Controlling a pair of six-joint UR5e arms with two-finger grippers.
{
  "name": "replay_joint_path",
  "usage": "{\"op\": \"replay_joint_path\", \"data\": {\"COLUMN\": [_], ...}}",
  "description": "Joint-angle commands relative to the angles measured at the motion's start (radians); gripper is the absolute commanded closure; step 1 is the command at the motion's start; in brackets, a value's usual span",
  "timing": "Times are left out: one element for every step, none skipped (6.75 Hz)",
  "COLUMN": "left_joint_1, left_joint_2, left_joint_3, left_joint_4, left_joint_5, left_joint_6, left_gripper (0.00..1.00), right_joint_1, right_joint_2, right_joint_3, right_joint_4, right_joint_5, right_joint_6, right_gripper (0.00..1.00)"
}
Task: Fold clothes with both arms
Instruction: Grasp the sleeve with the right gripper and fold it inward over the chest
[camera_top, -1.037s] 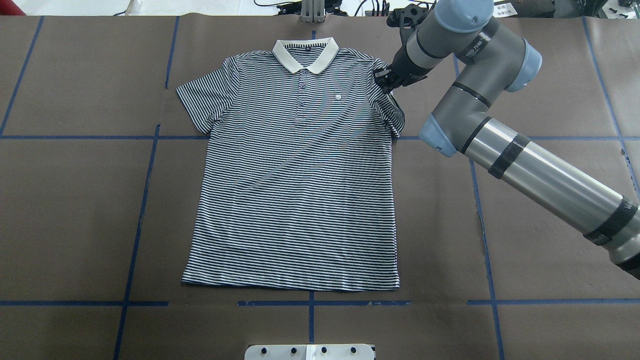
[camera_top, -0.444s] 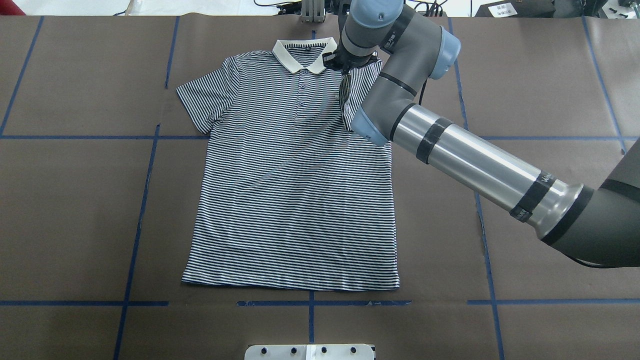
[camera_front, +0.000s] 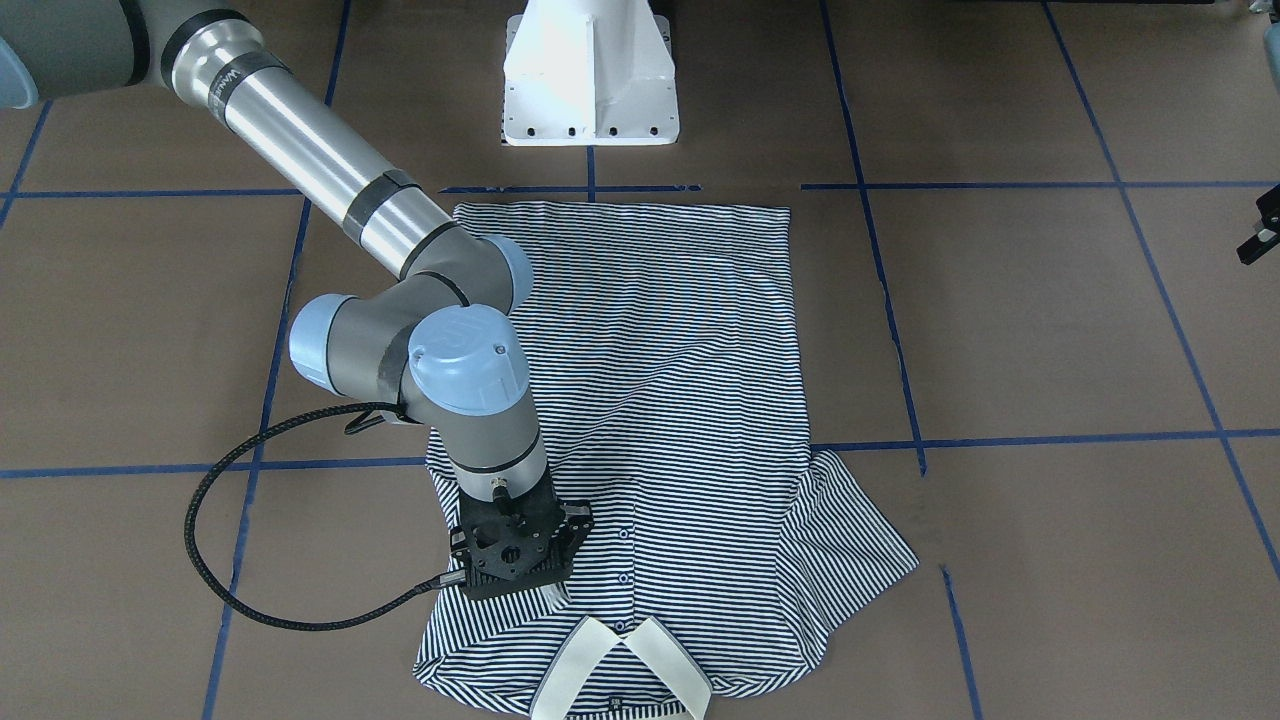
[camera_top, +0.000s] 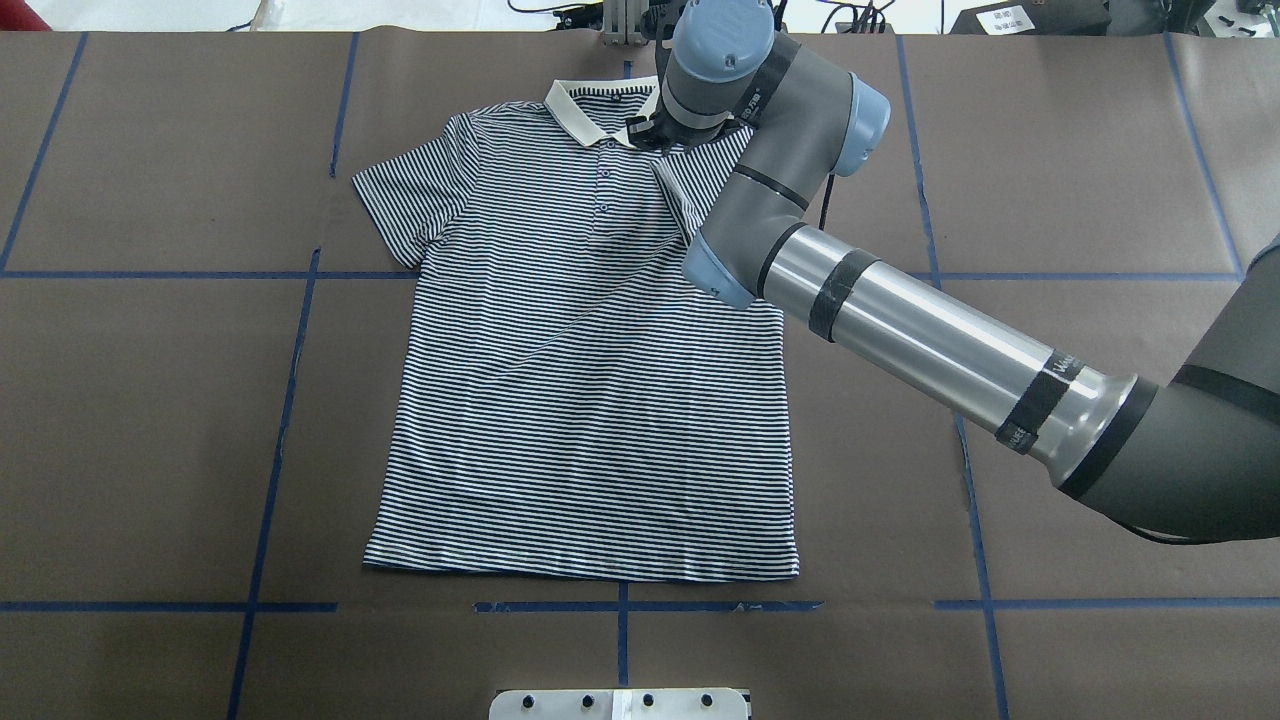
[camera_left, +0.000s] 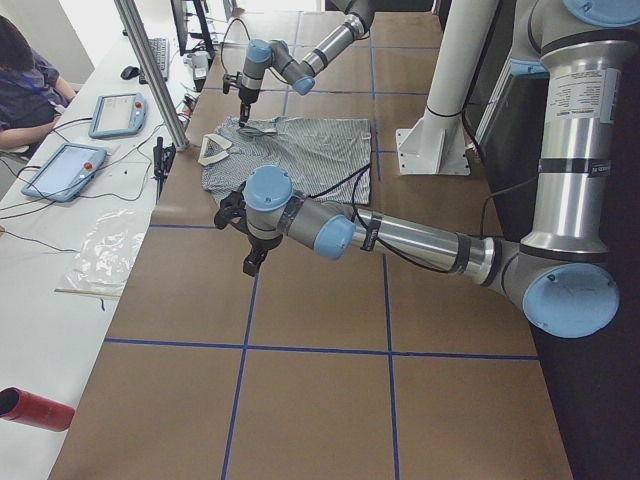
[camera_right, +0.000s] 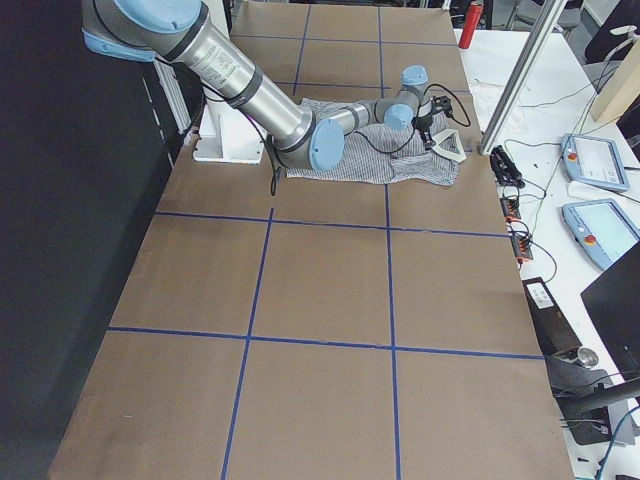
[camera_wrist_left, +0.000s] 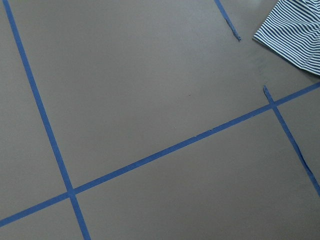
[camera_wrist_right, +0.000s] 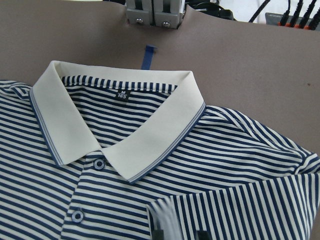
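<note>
The navy-and-white striped polo shirt (camera_top: 580, 380) is laid flat on the brown paper-covered table (camera_top: 150, 400), long axis running away from the robot, white collar (camera_top: 590, 110) far, hem near. One sleeve is folded onto the chest, being released by the right arm's black gripper (camera_front: 520, 585), largely hidden beneath its wrist. The left arm's gripper (camera_left: 250, 262) is seen only from the side; its state cannot be told.

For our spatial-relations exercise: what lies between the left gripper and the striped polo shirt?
Only bare brown table crossed by blue tape lines separates left gripper from polo shirt, per the front-facing view.
</note>
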Motion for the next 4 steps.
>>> {"op": "replay_joint_path", "data": {"left_joint_1": [0.03, 0.085, 0.166, 0.272], "left_joint_2": [-0.032, -0.1, -0.186, -0.281], "left_joint_3": [0.02, 0.02, 0.023, 0.047], "left_joint_4": [-0.083, -0.09, -0.09, -0.088], "left_joint_5": [0.01, 0.011, 0.062, 0.194], "left_joint_6": [-0.019, -0.171, -0.367, -0.55], "left_gripper": [0.0, 0.0, 0.0, 0.0], "right_joint_1": [0.013, 0.046, 0.059, 0.063], "right_joint_2": [-0.003, -0.057, -0.111, -0.18], "right_joint_3": [0.015, 0.138, 0.315, 0.496], "right_joint_4": [0.003, -0.122, -0.348, -0.558], "right_joint_5": [0.083, 0.189, 0.228, 0.234], "right_joint_6": [0.008, 0.019, 0.008, -0.001], "right_gripper": [0.0, 0.0, 0.0, 0.0]}}
